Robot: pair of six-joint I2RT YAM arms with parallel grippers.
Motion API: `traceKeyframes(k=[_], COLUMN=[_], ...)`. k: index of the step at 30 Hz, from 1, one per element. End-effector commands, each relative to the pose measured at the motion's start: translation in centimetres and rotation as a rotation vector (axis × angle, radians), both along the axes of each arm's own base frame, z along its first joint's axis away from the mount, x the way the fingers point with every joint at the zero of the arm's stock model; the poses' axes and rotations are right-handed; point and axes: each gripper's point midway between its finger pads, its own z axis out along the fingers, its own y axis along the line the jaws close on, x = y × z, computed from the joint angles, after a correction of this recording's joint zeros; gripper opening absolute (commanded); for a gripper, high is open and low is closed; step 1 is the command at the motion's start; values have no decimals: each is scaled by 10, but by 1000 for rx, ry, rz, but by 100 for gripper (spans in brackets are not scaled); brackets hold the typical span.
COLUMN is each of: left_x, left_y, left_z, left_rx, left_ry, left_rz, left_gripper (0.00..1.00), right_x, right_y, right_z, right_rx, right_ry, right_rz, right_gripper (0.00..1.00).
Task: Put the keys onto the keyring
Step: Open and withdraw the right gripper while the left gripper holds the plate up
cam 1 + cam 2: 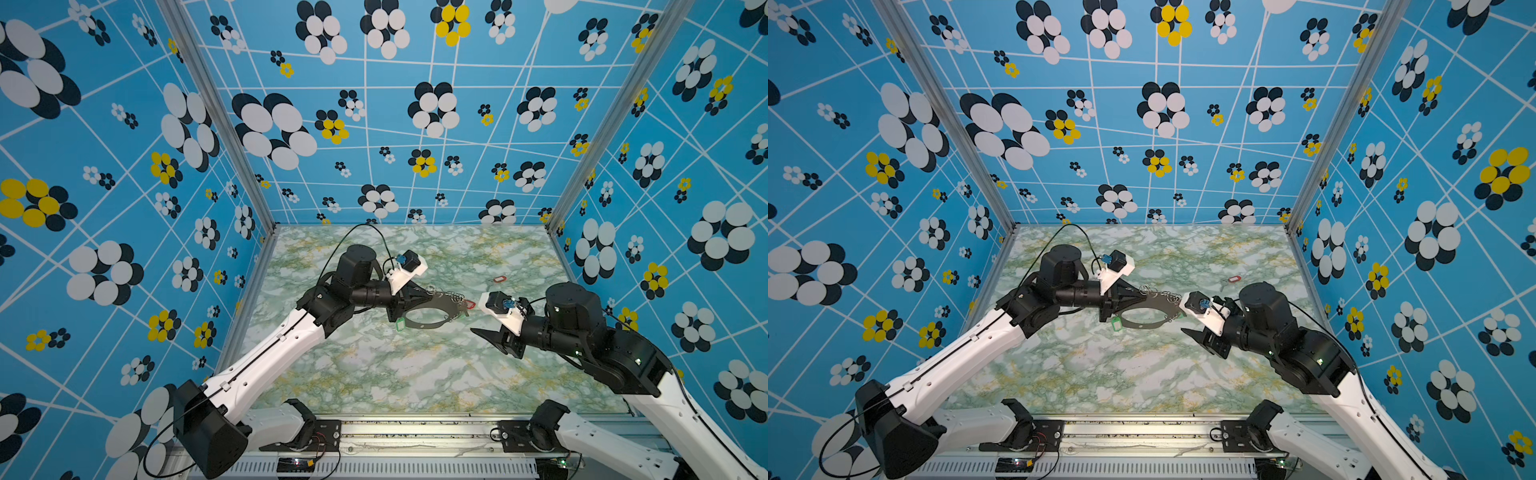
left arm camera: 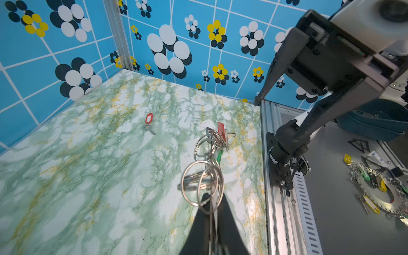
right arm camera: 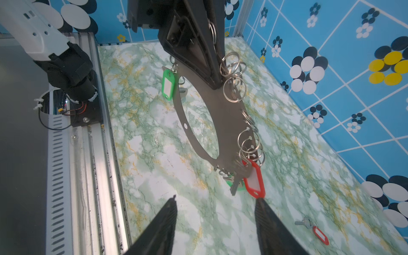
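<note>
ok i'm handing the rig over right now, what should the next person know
Left gripper: jaws shut on the keyring, gripping one end.
Right gripper: jaws open, empty, just short of the keyring's far end.
Done: a red tag and a green tag hang at that far end, another green tag near the left gripper.
To do: the loose red tag with its silver key lies alone on the table; it seems the next one to fetch and thread.

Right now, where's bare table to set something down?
Widest bare table lies between the keyring and the front rail; the far left corner is bare too. Crowded mid-table: left gripper gripping the keyring, right gripper open nearby, loose red tag farther back.
</note>
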Motion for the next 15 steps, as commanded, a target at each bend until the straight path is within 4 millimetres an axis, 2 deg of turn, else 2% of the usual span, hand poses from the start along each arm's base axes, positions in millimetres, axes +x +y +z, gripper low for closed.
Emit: traceKeyframes(k=[1, 4, 9, 15], left_x=[-5, -7, -10, -12], left_y=[7, 8, 9, 10], left_z=[39, 42, 50, 57], left_rx=[-119, -129, -152, -168], left_ry=[-27, -12, 3, 10], left_rz=[16, 16, 14, 16], left_gripper=[0, 0, 0, 0], right_x=[-8, -14, -6, 5], right_y=[8, 18, 26, 25], right_z=[2, -8, -31, -33], right_rx=[118, 188, 236, 250], right_ry=[48, 84, 55, -3], right_rz=[9, 52, 52, 13], right_gripper=[59, 53, 41, 34])
